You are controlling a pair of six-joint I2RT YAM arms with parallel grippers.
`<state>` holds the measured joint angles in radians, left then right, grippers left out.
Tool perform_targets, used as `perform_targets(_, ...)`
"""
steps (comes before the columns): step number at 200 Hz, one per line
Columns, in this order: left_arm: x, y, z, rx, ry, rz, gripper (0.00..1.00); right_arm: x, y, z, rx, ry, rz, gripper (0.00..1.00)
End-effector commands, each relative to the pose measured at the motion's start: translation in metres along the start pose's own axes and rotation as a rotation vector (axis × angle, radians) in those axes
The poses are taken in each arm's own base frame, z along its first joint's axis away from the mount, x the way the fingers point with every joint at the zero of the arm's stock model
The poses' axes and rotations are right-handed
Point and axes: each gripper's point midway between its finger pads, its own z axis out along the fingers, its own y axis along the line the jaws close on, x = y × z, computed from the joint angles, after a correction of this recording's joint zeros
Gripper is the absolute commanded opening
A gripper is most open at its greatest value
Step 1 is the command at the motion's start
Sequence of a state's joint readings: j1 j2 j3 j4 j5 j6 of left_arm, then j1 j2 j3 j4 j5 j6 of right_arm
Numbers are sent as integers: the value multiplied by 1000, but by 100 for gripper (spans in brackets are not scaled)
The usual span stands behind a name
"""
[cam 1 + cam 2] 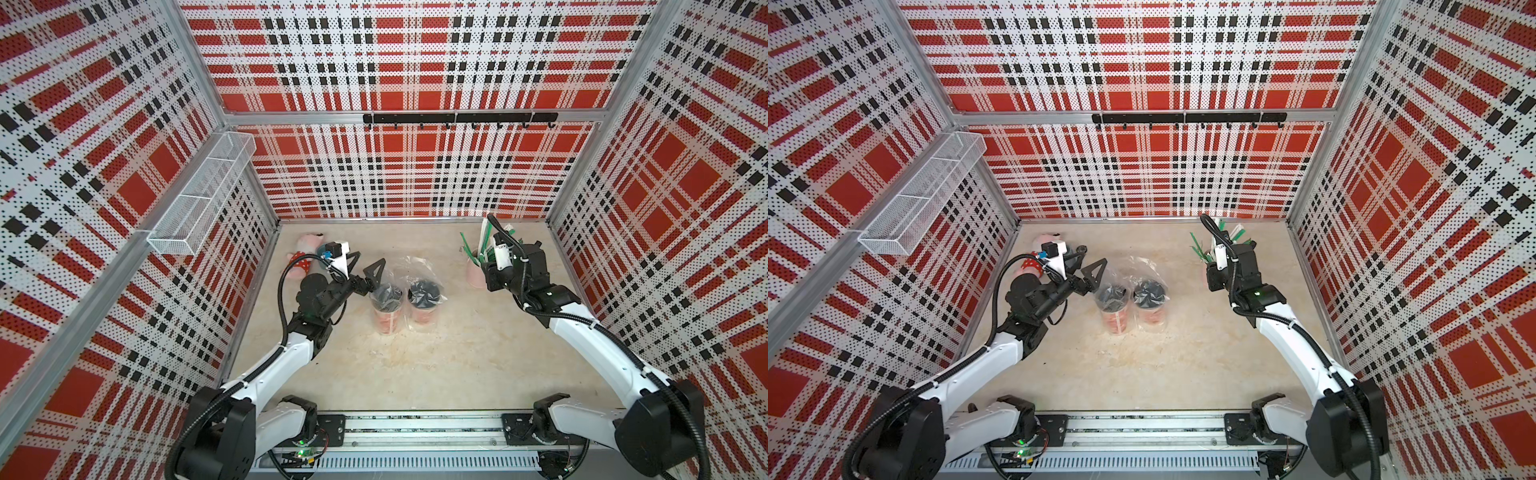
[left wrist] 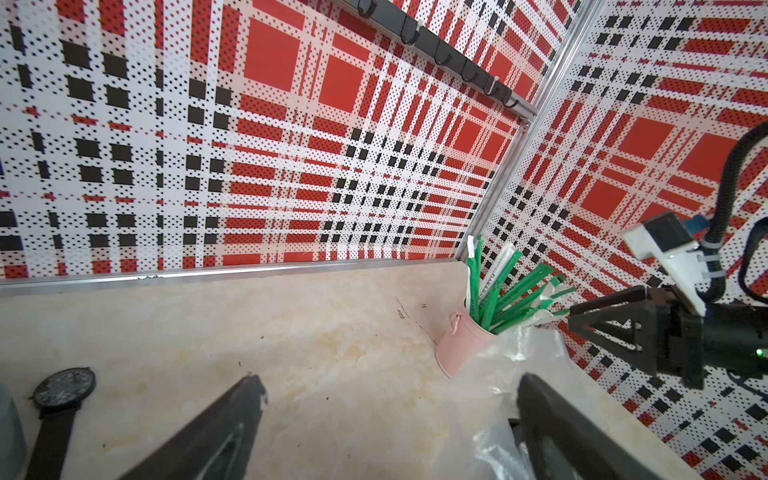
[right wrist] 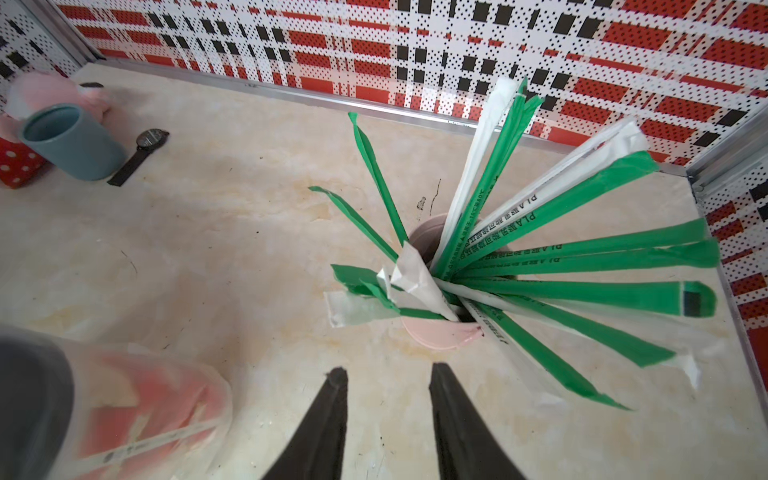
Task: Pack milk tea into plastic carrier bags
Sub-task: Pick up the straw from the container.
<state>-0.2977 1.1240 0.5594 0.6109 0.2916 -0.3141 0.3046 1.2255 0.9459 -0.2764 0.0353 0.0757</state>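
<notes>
**Both cups bagged; right arm poised over the straws**

The two cups of milk tea stand upright and side by side in the middle of the surface (image 1: 457, 353). In both top views the left cup (image 1: 386, 316) sits inside a plastic carrier bag (image 1: 376, 277), and the right cup (image 1: 423, 309) sits inside a second bag (image 1: 409, 264). Thin film rises loosely around each black lid. The bagging itself looks done, or close to it. The bag mouths gape and no handle loops are gathered.

The left end effector (image 1: 370, 258) hovers just beside and above the left cup's bag, on the far-left side of it. Its jaws are spread as wide as they go, with nothing held. In the left wrist view, film lies right beside one finger (image 2: 552, 415); whether the two touch I cannot tell.

The right end effector (image 3: 390, 368) hangs well apart from the cups, over the pink cup (image 3: 436, 337) of wrapped straws (image 3: 582, 291) near the far right corner. Its jaws stand partly apart with a clear gap, and nothing is between them.

The step in hand appears to be fetching a straw for a bagged drink. If so, the right arm needs to drop onto a single wrapper, ideally one that splays clear of its neighbours, and pinch only that one. The wrappers fan out and overlap, so a loose aim could catch two or tip the pink cup.
</notes>
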Motion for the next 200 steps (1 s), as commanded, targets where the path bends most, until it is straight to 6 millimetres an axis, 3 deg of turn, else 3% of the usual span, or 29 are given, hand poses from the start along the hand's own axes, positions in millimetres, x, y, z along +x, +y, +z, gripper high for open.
perform_targets(1,-29,0,-6,-32,-69,19,98,-19,-11,4,46,-47,-14,34)
perform_targets(69,-48,-10,-29,-36,-124,18,99,-25,-22,23,82,-47,-38,26)
perform_targets(125,-20,-37,-26,-16,-18,60,100,-25,-33,37,116,-41,-51,24)
perform_targets(152,-8,-47,-23,-27,22,69,100,-24,-32,42,108,-44,-59,18)
perform_targets(200,10,-55,-19,-78,106,107,99,-36,-42,30,134,-92,-45,4)
